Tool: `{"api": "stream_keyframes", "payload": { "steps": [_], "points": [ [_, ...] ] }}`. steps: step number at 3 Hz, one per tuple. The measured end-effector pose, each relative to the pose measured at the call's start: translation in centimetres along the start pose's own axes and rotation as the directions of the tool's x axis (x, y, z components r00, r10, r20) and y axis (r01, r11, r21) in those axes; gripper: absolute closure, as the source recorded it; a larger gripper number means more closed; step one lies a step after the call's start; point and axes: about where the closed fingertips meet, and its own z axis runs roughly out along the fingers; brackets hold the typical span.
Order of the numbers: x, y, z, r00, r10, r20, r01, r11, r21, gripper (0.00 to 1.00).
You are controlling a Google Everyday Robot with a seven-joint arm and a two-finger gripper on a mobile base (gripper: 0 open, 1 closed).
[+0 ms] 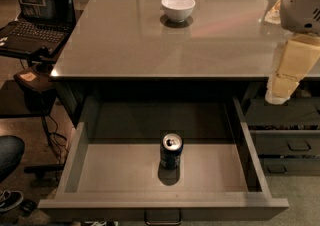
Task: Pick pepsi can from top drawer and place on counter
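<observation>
The pepsi can (171,151) stands upright on the bare floor of the open top drawer (100,170), near its middle, silver top and pull tab facing up. The drawer is pulled fully out below the counter (125,35), with its dark pull handle (163,217) at the bottom edge of the view. My gripper (278,92) hangs at the right, pointing down just past the counter's front edge, above the drawer's right wall. It is well to the right of the can and higher, and holds nothing I can see.
A white bowl (178,7) sits on the counter at the back middle. A laptop (35,10) stands on a dark side table at the left. Narrower dark drawers (290,142) are at the right. A shoe (7,200) shows at the lower left.
</observation>
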Motion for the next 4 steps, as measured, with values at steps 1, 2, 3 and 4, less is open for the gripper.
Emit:
{"api": "stream_keyframes", "payload": {
  "steps": [1, 2, 3, 4],
  "points": [
    [0.0, 0.0, 0.0, 1.000, 0.000, 0.000, 0.000, 1.0000, 0.000, 0.00],
    [-0.3, -0.3, 2.4, 0.998, 0.004, 0.066, -0.002, 0.9994, -0.035, 0.00],
    [-0.8, -0.3, 8.9, 0.981, 0.052, 0.185, -0.026, 0.9901, -0.138, 0.00],
    [-1.4, -0.2, 15.0, 0.952, 0.118, 0.282, -0.058, 0.9760, -0.210, 0.00]
  ]
}}
